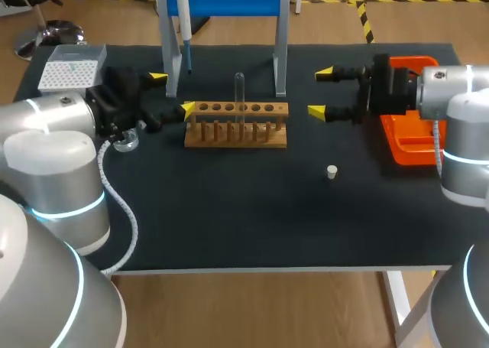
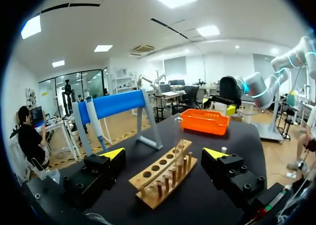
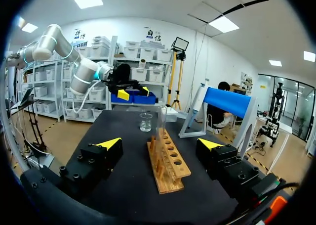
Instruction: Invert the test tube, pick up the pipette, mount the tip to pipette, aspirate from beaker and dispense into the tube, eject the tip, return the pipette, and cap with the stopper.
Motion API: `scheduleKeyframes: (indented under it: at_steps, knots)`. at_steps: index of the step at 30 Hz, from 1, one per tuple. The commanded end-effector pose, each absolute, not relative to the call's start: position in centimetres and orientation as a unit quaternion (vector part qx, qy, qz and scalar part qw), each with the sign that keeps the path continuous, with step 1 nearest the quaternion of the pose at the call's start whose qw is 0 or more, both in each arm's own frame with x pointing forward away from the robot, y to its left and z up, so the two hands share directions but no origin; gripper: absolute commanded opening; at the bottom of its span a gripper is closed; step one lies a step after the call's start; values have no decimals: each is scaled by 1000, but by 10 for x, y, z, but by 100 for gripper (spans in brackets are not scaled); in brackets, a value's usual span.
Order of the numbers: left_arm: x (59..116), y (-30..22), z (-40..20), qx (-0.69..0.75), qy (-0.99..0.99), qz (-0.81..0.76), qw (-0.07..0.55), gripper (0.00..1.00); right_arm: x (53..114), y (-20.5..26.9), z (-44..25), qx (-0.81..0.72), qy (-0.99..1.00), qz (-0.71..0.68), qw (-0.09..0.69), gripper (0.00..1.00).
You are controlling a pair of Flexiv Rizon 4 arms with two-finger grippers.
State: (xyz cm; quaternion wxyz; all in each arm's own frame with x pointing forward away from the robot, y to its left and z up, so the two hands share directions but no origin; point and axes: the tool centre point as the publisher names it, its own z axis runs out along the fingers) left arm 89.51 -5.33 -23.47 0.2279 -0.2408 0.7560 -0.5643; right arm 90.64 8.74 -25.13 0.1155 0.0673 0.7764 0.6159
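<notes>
A wooden rack [image 1: 237, 123] stands mid-table with a clear test tube [image 1: 239, 92] upside down in it. My left gripper [image 1: 173, 93] is open just left of the rack, and my right gripper [image 1: 321, 93] is open just right of it; both face the rack with nothing between their fingers. The left wrist view has its gripper [image 2: 164, 154] pointing along the rack [image 2: 165, 178] and tube [image 2: 178, 143]. From the right gripper [image 3: 159, 144] I see the rack [image 3: 169, 160] and tube [image 3: 162, 121] ahead. The pipette [image 1: 183, 23] hangs on the blue stand [image 1: 229, 0]. A small white stopper [image 1: 331, 171] lies in front.
A tip box [image 1: 72, 69] sits at the back left. The glass beaker [image 1: 126, 140] stands by my left arm. An orange tray [image 1: 412, 138] lies under my right arm at the right edge. The stand's legs [image 1: 280, 57] rise right behind the rack.
</notes>
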Motion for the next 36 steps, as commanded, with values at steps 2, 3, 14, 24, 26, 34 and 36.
scheduleKeyframes:
  at_steps: [2,3,14,24,26,34,36]
  knots:
    - [889,-62,-240,-243,757,-562,227,100,906,87,-252,67,777,616,116,100]
    - [889,-63,-242,-244,758,-561,225,100,906,87,-252,67,777,616,116,100]
    - [889,-66,-245,-247,759,-561,220,100,906,87,-252,67,777,616,116,100]
    - [889,-66,-245,-247,759,-561,220,100,906,87,-252,67,777,616,116,100]
    - [889,-66,-245,-247,759,-561,220,100,906,87,-252,67,777,616,116,100]
    - [889,-66,-245,-247,759,-561,220,100,915,99,-252,50,771,626,106,100]
    - [889,-66,-245,-247,759,-561,220,100,920,105,-252,37,766,635,94,100]
